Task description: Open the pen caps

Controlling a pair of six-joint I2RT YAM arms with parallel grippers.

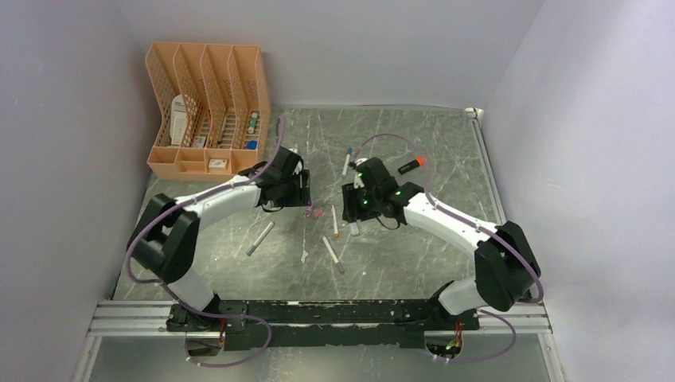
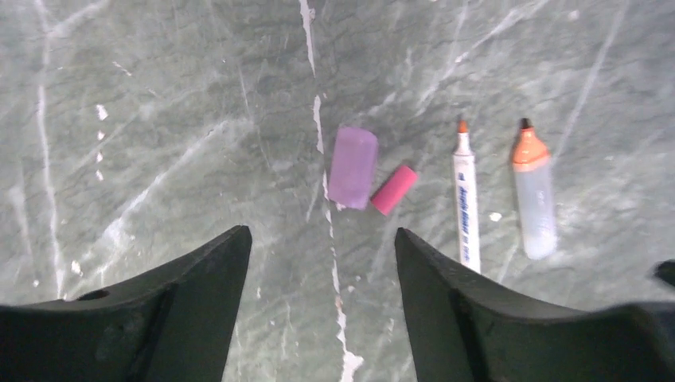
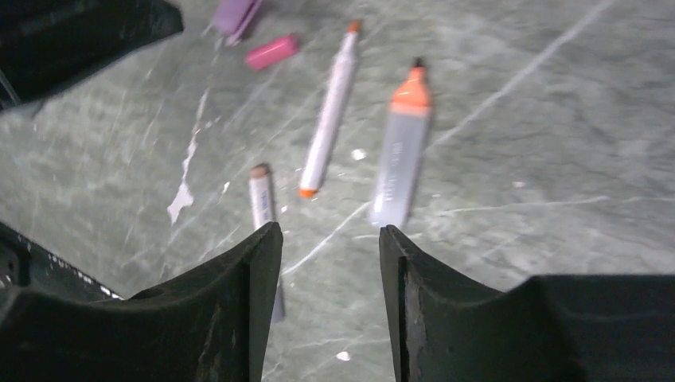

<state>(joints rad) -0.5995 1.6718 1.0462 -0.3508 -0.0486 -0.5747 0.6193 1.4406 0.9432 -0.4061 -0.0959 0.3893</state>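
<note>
Both claws hang empty over the table (image 2: 159,119). The left gripper (image 2: 320,235) stands wide. Just ahead of it the purple cap (image 2: 353,167) and pink cap (image 2: 393,189) lie loose, almost touching, with a white pen (image 2: 466,207) and a grey marker (image 2: 533,199) beside them. The right gripper (image 3: 328,231) is parted more narrowly, and a blurred third pen (image 3: 260,195) seems to run under one finger.

Purple cap (image 3: 233,13) beside the pink cap (image 3: 271,52), half beyond the view's top edge; brown-tipped pen's (image 3: 260,195) middle behind a finger (image 3: 239,302) of the right hand (image 3: 328,239).
</note>
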